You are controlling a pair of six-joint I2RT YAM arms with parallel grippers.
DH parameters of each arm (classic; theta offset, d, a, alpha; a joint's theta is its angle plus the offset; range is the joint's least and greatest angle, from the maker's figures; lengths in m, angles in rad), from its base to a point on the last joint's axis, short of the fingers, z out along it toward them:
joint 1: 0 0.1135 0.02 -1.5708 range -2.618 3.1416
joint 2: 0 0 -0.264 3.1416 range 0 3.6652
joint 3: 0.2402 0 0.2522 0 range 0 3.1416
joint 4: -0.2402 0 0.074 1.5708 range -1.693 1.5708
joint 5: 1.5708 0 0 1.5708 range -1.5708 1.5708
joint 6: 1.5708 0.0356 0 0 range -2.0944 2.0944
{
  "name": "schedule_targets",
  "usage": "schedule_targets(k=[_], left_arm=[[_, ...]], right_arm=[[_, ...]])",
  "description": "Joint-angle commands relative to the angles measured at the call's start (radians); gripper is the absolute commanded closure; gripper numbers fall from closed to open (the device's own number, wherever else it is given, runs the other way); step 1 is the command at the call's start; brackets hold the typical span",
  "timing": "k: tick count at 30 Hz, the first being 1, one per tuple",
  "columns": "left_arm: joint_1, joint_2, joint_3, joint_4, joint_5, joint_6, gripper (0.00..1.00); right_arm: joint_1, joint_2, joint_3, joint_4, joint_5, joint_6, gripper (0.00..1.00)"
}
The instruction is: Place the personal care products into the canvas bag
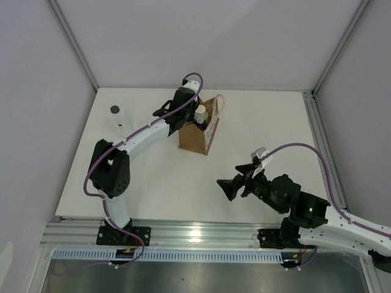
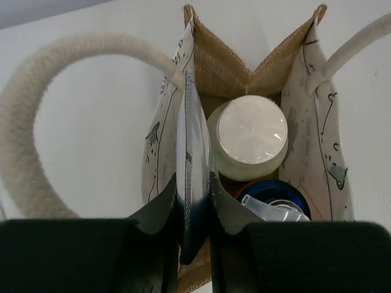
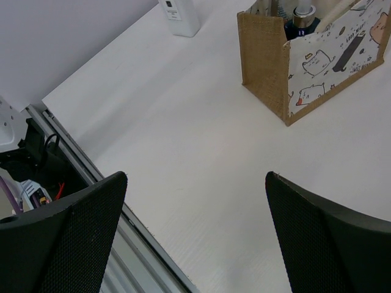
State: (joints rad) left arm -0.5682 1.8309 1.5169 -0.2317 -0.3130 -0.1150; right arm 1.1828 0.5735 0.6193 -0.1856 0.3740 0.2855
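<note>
The canvas bag (image 1: 197, 137) stands upright at the table's middle back. My left gripper (image 1: 189, 119) reaches over its near-left rim and is shut on the whitish side panel (image 2: 194, 140). In the left wrist view the cream-white bottle (image 2: 249, 135) and the dark-blue bottle with the clear whitish cap (image 2: 275, 198) sit inside the bag (image 2: 223, 67). The white squarish bottle (image 1: 120, 120) with the dark round cap stands on the table to the bag's left; it also shows in the right wrist view (image 3: 180, 15). My right gripper (image 1: 235, 184) is open and empty, well above the table, right of and nearer than the bag (image 3: 266, 67).
The bag's cream loop handles (image 2: 36, 122) arch out on both sides. The table's metal front rail (image 1: 195, 235) runs along the near edge. Grey walls close the back and both sides.
</note>
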Motion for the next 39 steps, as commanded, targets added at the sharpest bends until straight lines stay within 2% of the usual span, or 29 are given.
schedule_targets(k=[1, 2, 3, 5, 6, 12, 13, 14, 18, 20, 26, 27, 31, 34, 35, 37, 39], left_arm=[[0.011, -0.005, 0.045, 0.02, 0.005, -0.023, 0.84], [0.011, -0.015, 0.034, 0.029, 0.009, -0.023, 0.71], [0.01, -0.024, -0.001, 0.047, 0.008, -0.026, 0.69], [0.011, -0.054, -0.023, 0.063, -0.006, -0.035, 0.54], [0.01, -0.062, -0.04, 0.069, -0.002, -0.034, 0.49], [0.01, -0.111, -0.066, 0.042, 0.002, -0.037, 0.43], [0.01, -0.122, -0.072, 0.035, 0.003, -0.04, 0.4], [0.01, -0.154, -0.075, 0.011, 0.008, -0.054, 0.32], [0.007, -0.286, -0.084, -0.055, 0.041, -0.089, 0.21], [0.005, -0.341, -0.08, -0.108, 0.014, -0.133, 0.16], [0.007, -0.478, -0.06, -0.173, -0.032, -0.201, 0.07], [0.007, -0.481, -0.02, -0.217, -0.072, -0.203, 0.02], [0.037, -0.483, 0.028, -0.281, -0.211, -0.216, 0.01], [0.146, -0.475, 0.028, -0.343, -0.265, -0.3, 0.01], [0.222, -0.466, 0.025, -0.366, -0.259, -0.334, 0.01], [0.295, -0.453, -0.003, -0.391, -0.209, -0.406, 0.01], [0.361, -0.434, -0.021, -0.368, -0.209, -0.393, 0.01]], right_arm=[[0.006, 0.002, 0.019, 0.025, -0.033, 0.015, 0.01], [0.006, 0.003, 0.02, 0.025, -0.04, 0.014, 0.01], [0.008, 0.008, 0.02, 0.025, -0.049, 0.012, 0.01], [0.008, 0.015, 0.025, 0.021, -0.052, 0.012, 0.01], [0.008, 0.017, 0.028, 0.018, -0.052, 0.012, 0.01], [0.006, 0.014, 0.028, 0.015, -0.043, 0.009, 0.01], [0.008, 0.015, 0.028, 0.015, -0.038, 0.007, 0.01], [0.008, 0.017, 0.028, 0.015, -0.032, 0.004, 0.01], [0.008, 0.035, 0.028, 0.017, -0.029, 0.001, 0.01], [0.008, 0.043, 0.028, 0.018, -0.024, 0.0, 0.01], [0.008, 0.055, 0.034, 0.008, 0.009, -0.016, 0.01], [0.008, 0.054, 0.034, 0.006, 0.014, -0.02, 0.01], [0.008, 0.06, 0.033, 0.009, 0.019, -0.023, 0.01], [0.008, 0.071, 0.034, 0.011, 0.019, -0.023, 0.01], [0.008, 0.077, 0.036, 0.014, 0.008, -0.02, 0.01], [0.008, 0.08, 0.036, 0.017, -0.012, -0.013, 0.01], [0.008, 0.083, 0.033, 0.026, -0.043, -0.011, 0.01]])
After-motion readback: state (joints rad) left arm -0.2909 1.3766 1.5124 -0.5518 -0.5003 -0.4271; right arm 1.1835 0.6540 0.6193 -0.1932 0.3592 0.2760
